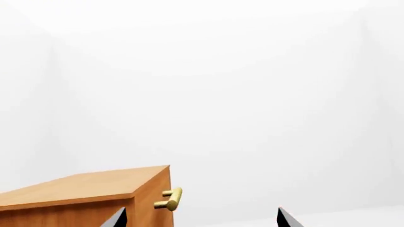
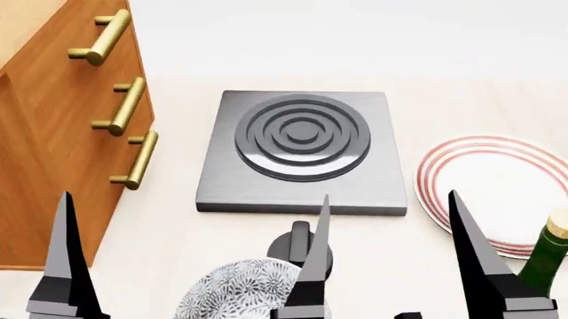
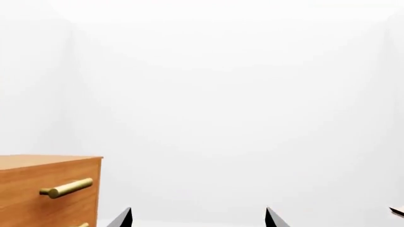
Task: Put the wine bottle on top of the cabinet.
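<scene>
Your wine bottle (image 2: 547, 256) sits at the lower right edge of the head frame: green glass, tan cork top, standing upright on the bench (image 2: 177, 232), just beside the red-rimmed plate (image 2: 497, 186). Your right gripper (image 2: 390, 232) is spread wide and holds nothing; its outer finger (image 2: 475, 256) is just left of the bottle, and whether they touch you cannot tell.

The cabinet (image 2: 53, 146) fills the upper left of the head frame, orange-brown with brass bar handles (image 2: 129, 106) on its drawer fronts. It also shows at the lower left of both wrist frames.

Your left gripper (image 1: 200, 218) shows two dark tips well apart in the left wrist frame, so it's wide too, nothing between them.

The grey hotplate (image 2: 302, 149) lies mid-frame, with a dark knob (image 2: 300, 242) below it. A patterned bowl (image 2: 235, 292) sits at bottom center.
</scene>
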Controlling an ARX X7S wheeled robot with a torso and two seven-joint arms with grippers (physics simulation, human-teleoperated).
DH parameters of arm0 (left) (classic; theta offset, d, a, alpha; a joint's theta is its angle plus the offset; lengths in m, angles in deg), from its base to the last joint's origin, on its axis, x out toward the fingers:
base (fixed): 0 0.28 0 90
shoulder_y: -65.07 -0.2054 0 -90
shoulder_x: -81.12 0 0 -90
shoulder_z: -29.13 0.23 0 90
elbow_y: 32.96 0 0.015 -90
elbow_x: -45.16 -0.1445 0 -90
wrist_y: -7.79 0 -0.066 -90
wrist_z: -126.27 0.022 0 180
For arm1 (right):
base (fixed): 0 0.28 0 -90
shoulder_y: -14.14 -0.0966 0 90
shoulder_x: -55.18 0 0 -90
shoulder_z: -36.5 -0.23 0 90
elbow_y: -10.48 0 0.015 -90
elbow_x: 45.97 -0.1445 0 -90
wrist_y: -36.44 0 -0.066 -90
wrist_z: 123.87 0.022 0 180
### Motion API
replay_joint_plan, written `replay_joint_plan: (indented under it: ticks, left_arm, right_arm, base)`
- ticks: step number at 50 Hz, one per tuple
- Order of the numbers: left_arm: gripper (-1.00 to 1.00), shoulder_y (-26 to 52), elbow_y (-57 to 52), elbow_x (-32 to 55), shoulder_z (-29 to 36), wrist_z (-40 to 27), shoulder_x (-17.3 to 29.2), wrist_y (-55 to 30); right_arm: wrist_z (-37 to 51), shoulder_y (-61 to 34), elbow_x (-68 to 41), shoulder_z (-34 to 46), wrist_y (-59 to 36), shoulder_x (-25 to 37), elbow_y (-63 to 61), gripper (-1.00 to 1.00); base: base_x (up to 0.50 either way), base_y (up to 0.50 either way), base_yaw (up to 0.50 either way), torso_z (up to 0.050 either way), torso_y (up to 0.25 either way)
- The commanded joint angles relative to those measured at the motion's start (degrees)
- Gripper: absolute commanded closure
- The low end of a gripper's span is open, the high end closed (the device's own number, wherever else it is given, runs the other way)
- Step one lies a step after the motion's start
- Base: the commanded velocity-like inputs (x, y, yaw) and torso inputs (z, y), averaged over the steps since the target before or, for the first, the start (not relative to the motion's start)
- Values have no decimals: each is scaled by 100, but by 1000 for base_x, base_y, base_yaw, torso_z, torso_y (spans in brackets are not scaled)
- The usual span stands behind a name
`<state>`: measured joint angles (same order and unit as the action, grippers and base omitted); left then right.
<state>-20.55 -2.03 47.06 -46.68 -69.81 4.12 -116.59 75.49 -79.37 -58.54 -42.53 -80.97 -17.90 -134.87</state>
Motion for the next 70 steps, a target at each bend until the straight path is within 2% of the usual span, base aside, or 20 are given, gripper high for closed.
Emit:
replay_joint_plan:
  ticks: [1,13,19,30,36,41,49,58,70]
  left_arm:
    - [-100,5,21,60,31,-47,33,32]
    - [-100,55,-54,152,65,-149,102,-41]
    - [-100,72,-69,263,109,-247,184,-10]
    - [-100,371,-86,1079,420,-1328,1033,124]
    - [-100,481,-79,1254,585,-1590,1225,151]
    - [-100,584,-80,1484,709,-1916,1487,241]
    - [-100,618,-29,1594,804,-2082,1637,349]
    - [-100,659,9,1618,893,-2128,1665,357]
    - [-100,707,-24,1764,865,-2266,1788,404]
  right_arm:
    - [51,-2,-83,23,36,54,-7,-100]
    - [191,-16,-47,75,-79,184,-97,-100]
    - [297,-136,-234,-228,-250,267,-138,-100]
    - [422,-872,-677,-866,-906,576,-141,-100]
    - [396,-1003,-1001,-1363,-1080,773,9,-100]
    - [352,-867,-1065,-1810,-873,829,321,-100]
    - [226,-424,-894,-2165,-274,756,1125,-100]
    - [89,-33,-716,-2275,359,604,1855,-100]
    - [27,164,-558,-2108,726,432,2347,-100]
  base:
    - [0,0,0,0,0]
    - [0,0,0,0,0]
    - [0,0,0,0,0]
    - [0,0,0,0,0]
    - [0,0,0,0,0]
    - [0,0,0,0,0]
    - [0,0,0,0,0]
    - [0,0,0,0,0]
    - [0,0,0,0,0]
